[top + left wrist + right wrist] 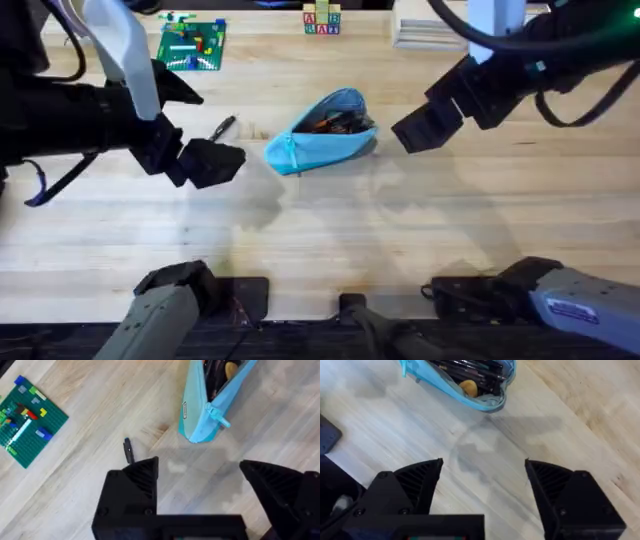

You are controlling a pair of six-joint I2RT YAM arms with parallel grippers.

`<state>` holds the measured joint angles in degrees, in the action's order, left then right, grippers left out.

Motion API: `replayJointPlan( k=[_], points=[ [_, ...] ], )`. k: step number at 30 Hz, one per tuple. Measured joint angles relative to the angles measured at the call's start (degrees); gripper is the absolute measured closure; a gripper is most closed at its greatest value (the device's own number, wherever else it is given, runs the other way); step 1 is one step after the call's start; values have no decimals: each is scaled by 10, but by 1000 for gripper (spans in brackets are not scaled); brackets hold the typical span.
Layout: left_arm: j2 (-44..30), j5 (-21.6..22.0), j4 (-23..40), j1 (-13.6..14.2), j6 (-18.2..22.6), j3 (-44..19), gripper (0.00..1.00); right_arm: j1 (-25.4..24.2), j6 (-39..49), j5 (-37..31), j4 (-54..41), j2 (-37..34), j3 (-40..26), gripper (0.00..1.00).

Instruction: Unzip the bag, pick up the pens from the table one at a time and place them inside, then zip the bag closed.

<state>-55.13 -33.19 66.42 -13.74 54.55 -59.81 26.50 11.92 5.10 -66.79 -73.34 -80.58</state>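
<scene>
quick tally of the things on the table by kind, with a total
pouch: 1, blue, open
loose pen: 1
green brick plate: 1
stack of letter blocks: 1
pale tray or box: 1
total: at least 5, not counting the pens inside the pouch

left tool (222, 160) spread, right tool (415, 128) spread

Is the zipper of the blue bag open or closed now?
Open. The bag gapes along its top, and dark pens show inside it.

Soft matt cloth bag (322, 130) on smooth, grained wooden table (400, 220)
</scene>
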Motion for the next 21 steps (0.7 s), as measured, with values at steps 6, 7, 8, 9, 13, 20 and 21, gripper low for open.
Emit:
replayJointPlan(
  k=[6, 7, 8, 9, 13, 20, 21],
  points=[
    [0, 12, -29, 0, -45, 0, 7, 0, -2, 0, -2, 0, 0, 4],
    [0, 19, -36, 0, -56, 0, 7, 0, -2, 0, -2, 0, 0, 4],
    [0, 30, -44, 0, -68, 0, 7, 0, -2, 0, -2, 0, 0, 5],
    [0, 42, -52, 0, -82, 0, 7, 0, -2, 0, -3, 0, 0, 4],
    [-1, 92, -56, 0, -115, 0, 10, 0, -2, 0, -9, 0, 0, 5],
    [-74, 158, -70, 0, -154, 0, 7, 0, -4, 0, -10, 0, 0, 5],
    [-85, 165, -77, 0, -156, 0, 8, 0, -4, 0, -10, 0, 0, 4]
  ],
)
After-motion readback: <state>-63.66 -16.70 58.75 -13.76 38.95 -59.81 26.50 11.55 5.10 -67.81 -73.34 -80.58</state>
